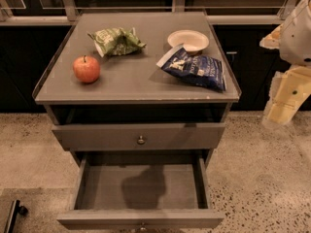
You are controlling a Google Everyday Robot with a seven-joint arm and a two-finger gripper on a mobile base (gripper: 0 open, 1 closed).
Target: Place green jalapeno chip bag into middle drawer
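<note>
1. Pulled open nearest the camera, floor bare: middle drawer.
2. Lying at the tabletop's back left, just behind the apple: green jalapeno chip bag.
3. Hanging off to the right, well apart: gripper, fully open.
4. Approach from above, pinch a crumpled ridge, avoid nudging the apple.

Dim, warm light comes from above. The tabletop shows a soft sheen, while the upper frame sinks into near-black. A dark blob of shadow lies on the middle drawer floor. The pincer, at the right edge, glows pale cream.
</note>
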